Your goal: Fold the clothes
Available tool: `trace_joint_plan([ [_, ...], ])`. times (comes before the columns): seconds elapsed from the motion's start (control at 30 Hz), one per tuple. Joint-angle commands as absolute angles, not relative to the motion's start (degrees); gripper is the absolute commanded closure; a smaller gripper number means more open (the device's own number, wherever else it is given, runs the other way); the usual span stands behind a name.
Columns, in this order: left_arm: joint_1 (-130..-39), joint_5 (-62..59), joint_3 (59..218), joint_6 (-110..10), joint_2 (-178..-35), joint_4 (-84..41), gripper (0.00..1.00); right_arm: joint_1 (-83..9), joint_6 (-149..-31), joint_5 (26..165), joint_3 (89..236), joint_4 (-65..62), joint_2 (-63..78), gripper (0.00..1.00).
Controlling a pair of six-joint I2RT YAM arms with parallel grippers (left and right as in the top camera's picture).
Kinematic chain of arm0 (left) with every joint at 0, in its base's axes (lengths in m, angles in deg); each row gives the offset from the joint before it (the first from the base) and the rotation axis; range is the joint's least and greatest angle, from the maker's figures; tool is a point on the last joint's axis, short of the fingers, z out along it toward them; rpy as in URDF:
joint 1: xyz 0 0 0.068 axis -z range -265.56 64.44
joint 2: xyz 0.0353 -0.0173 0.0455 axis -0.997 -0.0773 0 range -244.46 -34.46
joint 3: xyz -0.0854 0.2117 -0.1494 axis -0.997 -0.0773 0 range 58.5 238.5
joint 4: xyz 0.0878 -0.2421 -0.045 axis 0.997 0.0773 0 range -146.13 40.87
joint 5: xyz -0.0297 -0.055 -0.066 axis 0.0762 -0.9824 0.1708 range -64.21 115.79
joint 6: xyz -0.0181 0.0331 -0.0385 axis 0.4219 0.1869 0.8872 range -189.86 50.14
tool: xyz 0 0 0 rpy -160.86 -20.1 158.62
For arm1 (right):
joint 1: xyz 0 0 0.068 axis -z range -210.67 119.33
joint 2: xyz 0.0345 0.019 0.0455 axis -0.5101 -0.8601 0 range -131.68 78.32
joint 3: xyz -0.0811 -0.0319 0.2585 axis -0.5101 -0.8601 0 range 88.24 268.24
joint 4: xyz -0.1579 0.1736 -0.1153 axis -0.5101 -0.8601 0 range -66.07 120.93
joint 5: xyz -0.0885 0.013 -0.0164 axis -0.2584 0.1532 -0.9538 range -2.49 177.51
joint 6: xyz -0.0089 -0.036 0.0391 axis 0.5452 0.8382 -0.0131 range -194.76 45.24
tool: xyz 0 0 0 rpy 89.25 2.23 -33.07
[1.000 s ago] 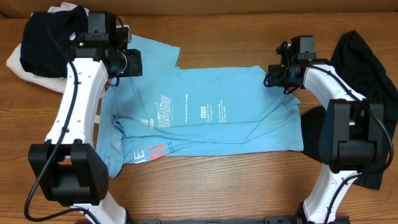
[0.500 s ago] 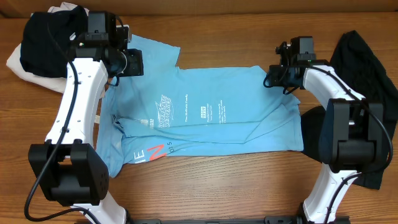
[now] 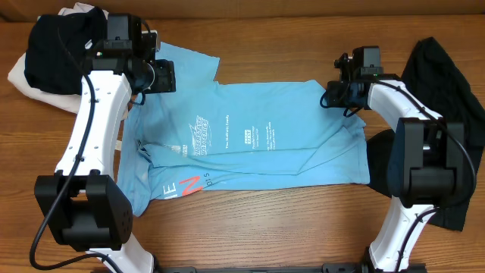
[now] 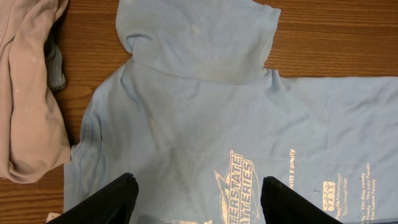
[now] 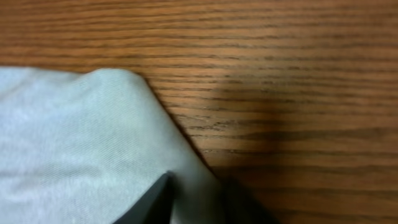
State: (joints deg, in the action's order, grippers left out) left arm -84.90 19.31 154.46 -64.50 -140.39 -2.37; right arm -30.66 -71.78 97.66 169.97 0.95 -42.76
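A light blue T-shirt [image 3: 250, 136] with white print lies partly folded on the wooden table. It also fills the left wrist view [image 4: 205, 124]. My left gripper [image 3: 157, 76] hovers over the shirt's upper left part near the sleeve. Its fingers [image 4: 196, 199] are wide open and empty. My right gripper [image 3: 332, 95] is down at the shirt's far right corner. In the right wrist view the corner cloth [image 5: 93, 137] lies between its fingers [image 5: 199, 202], which are still closing on the edge.
A pile of black and beige clothes [image 3: 53, 53] lies at the far left; the beige garment also shows in the left wrist view [image 4: 28, 93]. A black garment [image 3: 447, 98] lies at the right edge. Bare wood [image 3: 265, 227] runs along the front.
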Motion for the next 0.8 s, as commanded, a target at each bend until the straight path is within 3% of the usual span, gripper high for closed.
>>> trace_joint_plan([
  [0.0,-84.79,18.85,154.97,-65.15,-140.98,-2.64,0.32,-30.66,-71.73,98.08,169.51,1.56,-44.18,0.8],
  [0.07,-84.79,18.85,154.97,-65.15,-140.98,-2.64,0.32,-30.66,-71.75,98.08,169.51,2.0,-44.18,0.94],
  [0.1,-84.79,18.85,154.97,-65.13,-140.98,-2.61,0.32,-30.66,-71.86,98.08,169.53,2.24,-44.18,0.96],
  [0.23,-84.81,18.85,154.97,-65.13,-140.96,-2.42,0.32,-30.68,-72.19,98.12,171.39,0.49,-43.76,0.96],
  [0.43,-84.79,18.85,154.95,-65.15,-140.98,-2.42,0.33,-33.52,-72.15,98.12,179.43,-12.97,-41.58,0.96],
  [0.77,-84.81,18.85,154.97,-65.15,-140.98,-2.18,0.32,-49.17,-77.85,97.44,180.46,-32.58,-41.34,0.96],
])
